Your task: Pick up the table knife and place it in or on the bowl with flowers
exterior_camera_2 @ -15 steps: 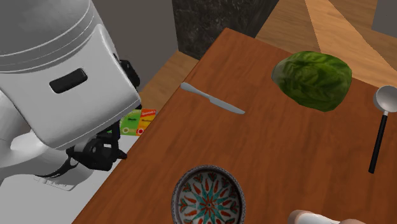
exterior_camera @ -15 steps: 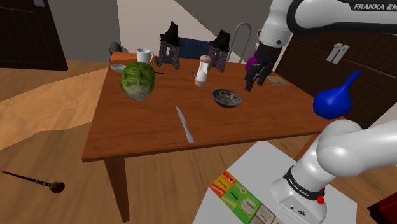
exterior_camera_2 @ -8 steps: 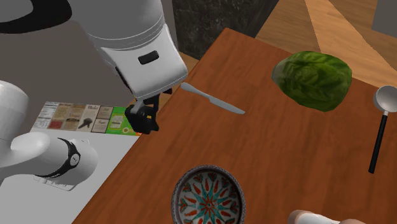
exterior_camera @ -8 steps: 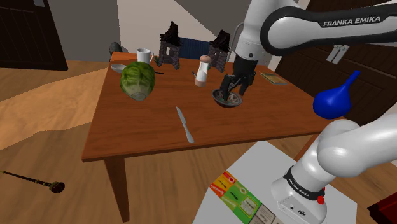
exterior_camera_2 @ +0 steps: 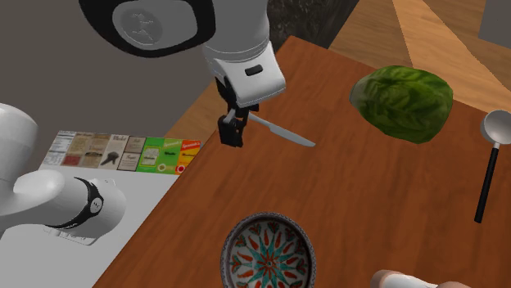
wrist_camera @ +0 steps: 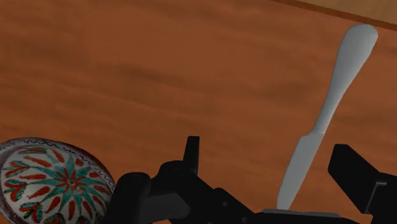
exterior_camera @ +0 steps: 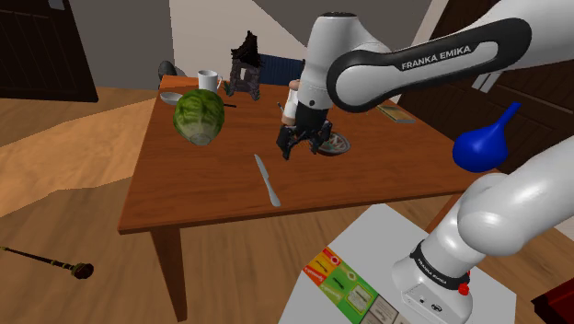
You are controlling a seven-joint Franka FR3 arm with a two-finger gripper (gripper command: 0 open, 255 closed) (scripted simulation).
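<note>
The white arm is arching forward with its wrist bent downward, and the black gripper is hanging below it – its two fingers pointing down and standing well apart.

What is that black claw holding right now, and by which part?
Nothing. The gripper hangs open above the table; the knife lies flat on the wood, its blade in line with the gap between the spread fingers, neither touching it.

Grey table knife lying flat; flower-patterned bowl upright, well apart.
</note>
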